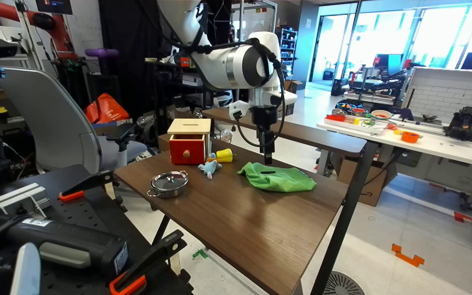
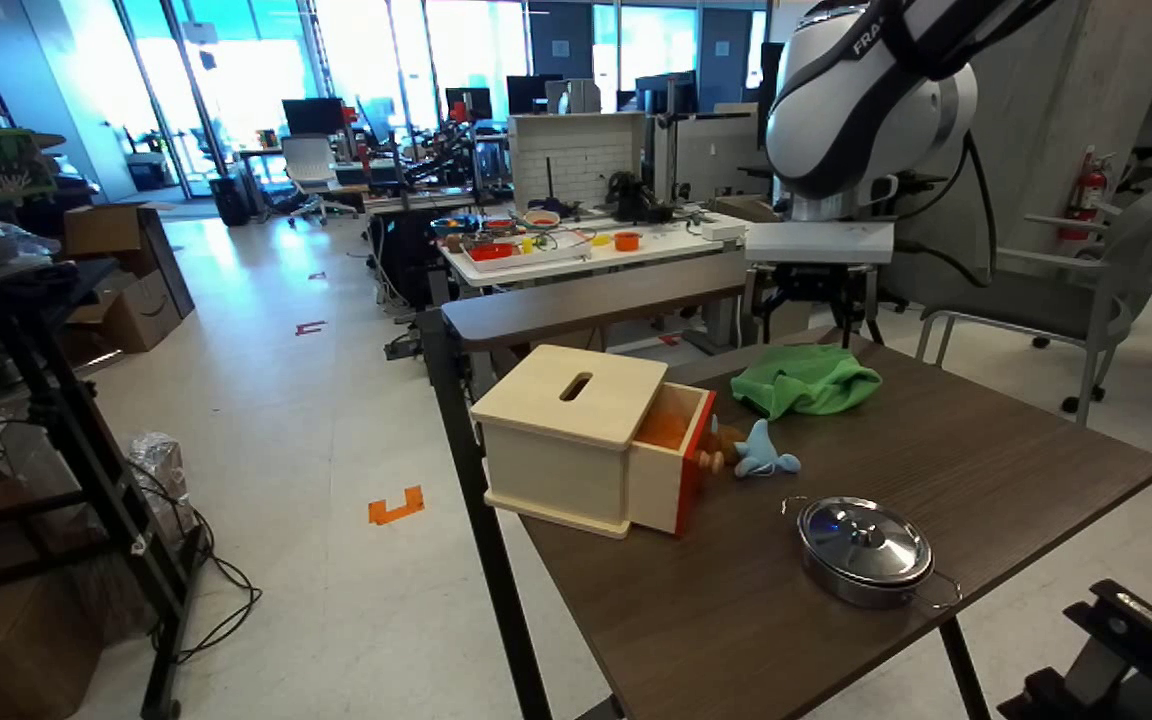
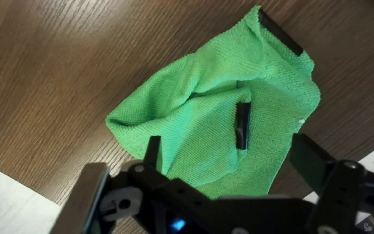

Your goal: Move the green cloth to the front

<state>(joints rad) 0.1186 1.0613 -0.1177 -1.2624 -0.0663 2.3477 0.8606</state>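
Observation:
The green cloth [image 1: 279,180] lies crumpled and partly folded on the brown table [image 1: 268,225]. It also shows in an exterior view [image 2: 804,382] and in the wrist view [image 3: 187,113], where two dark strips are seen on it. My gripper [image 1: 268,159] points down just above the cloth. In the wrist view my gripper [image 3: 226,138] is open, its fingers wide apart with nothing held between them. One finger is over the cloth's folded part, the other at its edge. The fingertips do not touch the cloth.
A wooden box [image 2: 571,430] with its red-fronted drawer [image 1: 187,150] pulled out stands on the table. Beside it are a blue plush toy [image 1: 210,167] and a yellow object [image 1: 224,155]. A lidded metal pot [image 2: 866,550] stands near a table edge.

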